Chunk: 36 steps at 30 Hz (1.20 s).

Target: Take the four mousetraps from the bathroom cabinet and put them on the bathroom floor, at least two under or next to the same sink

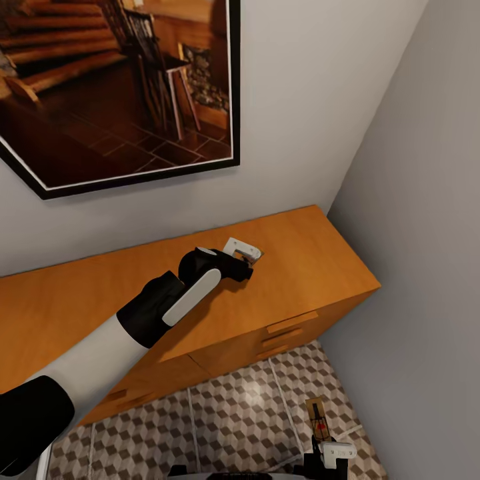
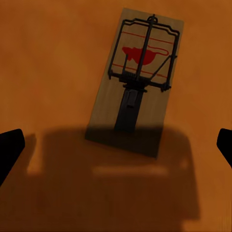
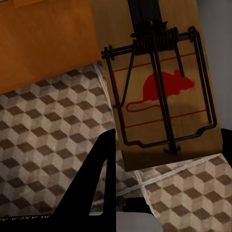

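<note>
The orange-brown cabinet runs along the wall into the corner, its flat top glossy and bare but for one mousetrap lying flat on the wood, wire frame and red mouse print facing up, half under a dark shadow in the left wrist view. In the head view that trap is mostly hidden, just a sliver near the cabinet's back middle. Bar-handled drawers line the cabinet front. Below it, the bathroom floor spreads out in cube-patterned brown, beige and white tiles with pale grout. Down near the right-hand wall there's a second mousetrap; it is held above the tiles in my right gripper.
</note>
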Motion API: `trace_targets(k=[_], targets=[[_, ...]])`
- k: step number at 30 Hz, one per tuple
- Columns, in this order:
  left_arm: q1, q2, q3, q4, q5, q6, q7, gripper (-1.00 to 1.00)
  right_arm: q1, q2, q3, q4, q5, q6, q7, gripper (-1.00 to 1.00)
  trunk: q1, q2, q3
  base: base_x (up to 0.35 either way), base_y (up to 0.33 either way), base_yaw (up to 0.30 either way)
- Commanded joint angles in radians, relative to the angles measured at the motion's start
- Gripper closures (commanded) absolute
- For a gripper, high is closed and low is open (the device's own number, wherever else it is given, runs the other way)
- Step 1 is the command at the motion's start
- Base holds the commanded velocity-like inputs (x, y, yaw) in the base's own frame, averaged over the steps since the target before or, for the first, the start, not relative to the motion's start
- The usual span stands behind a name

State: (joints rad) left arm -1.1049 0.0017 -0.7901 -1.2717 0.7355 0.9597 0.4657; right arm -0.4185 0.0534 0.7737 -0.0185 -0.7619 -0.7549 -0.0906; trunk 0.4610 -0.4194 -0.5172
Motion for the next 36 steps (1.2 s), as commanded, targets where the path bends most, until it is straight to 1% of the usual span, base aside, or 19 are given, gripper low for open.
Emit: trace_targets(k=[1, 9, 17, 20, 21, 24, 25, 28, 36], targets=[[-0.001, -0.001, -0.001, 0.0, 0.009, 0.002, 0.01, -1.0, 0.0, 0.0, 0.009, 0.0, -0.001, -0.001, -0.009, 1.0, 0.001, -0.002, -0.002, 0.082, 0.0, 0.0], [-0.001, -0.003, -0.003, -0.002, 0.01, 0.002, 0.01, -1.0, -0.001, 0.0, 0.009, 0.0, -0.001, -0.001, -0.009, 1.0, 0.001, -0.002, -0.004, 0.106, 0.0, 0.0], [0.0, -0.003, -0.035, -0.001, 0.009, 0.0, 0.01, -1.0, 0.0, 0.0, 0.009, 0.0, -0.001, -0.001, -0.009, 1.0, 0.001, -0.002, -0.004, 0.011, 0.0, 0.0], [-0.001, -0.003, -0.04, 0.003, 0.01, -0.024, 0.01, -1.0, -0.001, 0.0, 0.009, 0.0, -0.001, -0.001, -0.009, 1.0, 0.001, -0.002, -0.004, 0.001, 0.0, 0.0], [-0.001, -0.003, -0.043, 0.011, 0.009, -0.041, 0.01, -1.0, -0.001, 0.0, 0.009, 0.0, -0.001, -0.001, -0.009, 1.0, 0.001, -0.002, -0.004, 0.0, 0.0, 0.0], [0.0, -0.003, -0.055, 0.025, 0.009, -0.067, 0.009, -1.0, -0.001, 0.0, 0.009, 0.0, -0.001, -0.001, -0.009, 1.0, 0.001, -0.002, -0.004, 0.0, 0.0, 0.0], [0.0, -0.003, -0.065, 0.03, 0.009, -0.075, 0.01, -1.0, -0.001, 0.0, 0.009, 0.0, -0.001, -0.001, -0.009, 1.0, 0.001, -0.002, -0.004, 0.0, 0.0, 0.0], [0.0, -0.003, -0.083, 0.035, 0.009, -0.084, 0.01, -1.0, -0.001, 0.0, 0.009, 0.0, -0.001, -0.001, -0.009, 1.0, 0.001, -0.002, -0.004, 0.0, 0.0, 0.0], [0.0, -0.001, -0.09, 0.031, 0.009, -0.088, 0.009, -1.0, -0.001, 0.0, 0.009, 0.0, 0.0, -0.001, -0.009, 1.0, 0.001, -0.002, -0.004, 0.0, 0.0, 0.0]])
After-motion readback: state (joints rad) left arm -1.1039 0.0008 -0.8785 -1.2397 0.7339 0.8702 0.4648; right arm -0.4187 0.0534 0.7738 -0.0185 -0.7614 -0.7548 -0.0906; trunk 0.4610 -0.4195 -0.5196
